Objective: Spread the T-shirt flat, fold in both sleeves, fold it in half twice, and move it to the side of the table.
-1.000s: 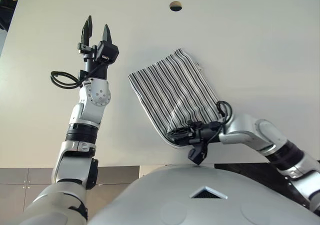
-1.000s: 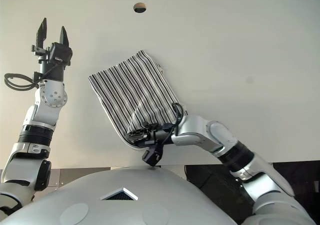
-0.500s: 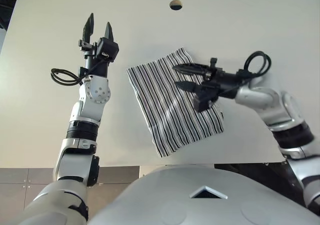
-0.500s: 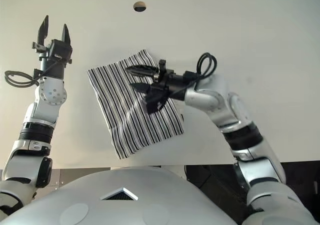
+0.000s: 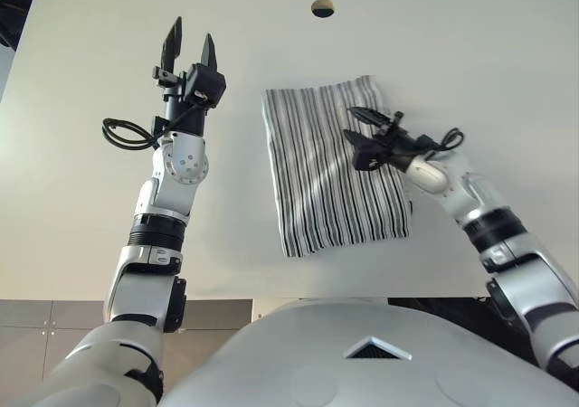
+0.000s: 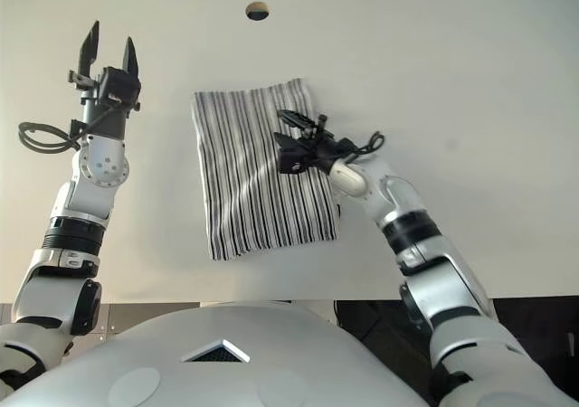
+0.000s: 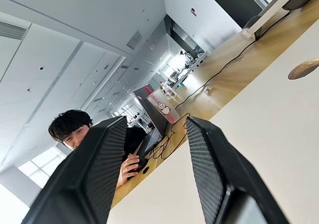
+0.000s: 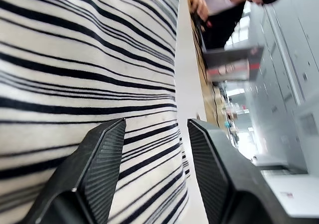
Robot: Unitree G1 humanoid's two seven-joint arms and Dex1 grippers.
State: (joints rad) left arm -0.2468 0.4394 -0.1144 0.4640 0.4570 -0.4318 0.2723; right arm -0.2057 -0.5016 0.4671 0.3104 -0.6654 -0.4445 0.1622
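The folded T-shirt [image 5: 330,167], black-and-white striped, lies flat as a rectangle in the middle of the white table [image 5: 470,63]. My right gripper [image 5: 353,124] is open low over the shirt's right half, near its far edge. In the right wrist view the gripper [image 8: 155,127] has striped cloth [image 8: 75,59] showing between and beyond its fingers, and I cannot tell whether they touch it. My left gripper [image 5: 188,50] is raised left of the shirt, open and holding nothing, with its fingers pointing away from me. In the left wrist view the gripper [image 7: 155,124] points across the table's far edge.
A round cable hole [image 5: 321,8] sits in the table beyond the shirt. Bare tabletop lies to the far right and far left of the shirt. The table's near edge [image 5: 362,297] runs just below the shirt's near hem. A black cable loop [image 5: 122,134] hangs off my left wrist.
My right gripper left the shirt's near corner and swung over its far right part. The shirt turned from a slanted lie to squarer and slid away from the near edge. The left arm shifted slightly.
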